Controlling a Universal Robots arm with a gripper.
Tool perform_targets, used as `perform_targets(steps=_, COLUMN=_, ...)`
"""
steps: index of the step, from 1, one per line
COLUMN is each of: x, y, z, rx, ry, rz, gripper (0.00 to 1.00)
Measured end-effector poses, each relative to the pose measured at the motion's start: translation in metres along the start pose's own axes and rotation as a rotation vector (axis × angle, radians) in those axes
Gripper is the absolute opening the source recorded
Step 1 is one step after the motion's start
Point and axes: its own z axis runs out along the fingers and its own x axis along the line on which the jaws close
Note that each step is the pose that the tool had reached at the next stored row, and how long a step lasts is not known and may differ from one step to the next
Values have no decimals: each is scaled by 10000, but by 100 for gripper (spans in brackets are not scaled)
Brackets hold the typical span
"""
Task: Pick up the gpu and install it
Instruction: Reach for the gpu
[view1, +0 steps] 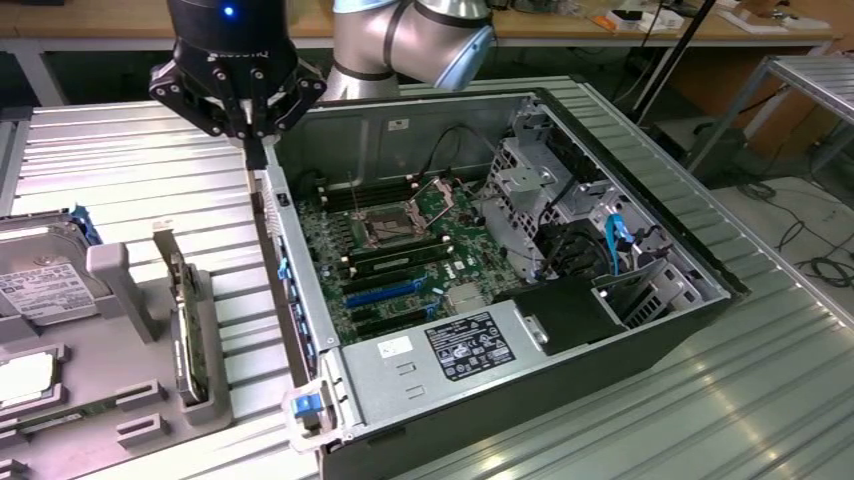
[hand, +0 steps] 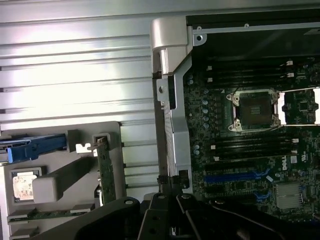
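The gpu (view1: 187, 320) stands on edge in a slot of the grey holder tray (view1: 134, 430), at the exterior view's left of the open computer case (view1: 561, 330). It is a thin dark card with a silver bracket at its far end. The wrist view looks along the gpu (hand: 106, 172) as a narrow green-edged strip. My gripper (view1: 251, 135) hangs above the case's rear wall, higher than the gpu and toward the exterior view's right of it. Its fingers (hand: 159, 210) are shut together, with nothing seen between them.
The motherboard (view1: 400, 240) lies exposed inside the case, with blue expansion slots (view1: 380, 292) near the rear wall and an open CPU socket (hand: 252, 110). A silver hard drive (view1: 40, 275) with a blue caddy rests on the tray. The table is ribbed metal (view1: 134, 170).
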Motion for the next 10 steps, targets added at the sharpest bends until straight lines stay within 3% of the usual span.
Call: perform_targets(steps=10, x=167, y=-13, z=-4, rx=0, ry=0, rz=0, gripper=11)
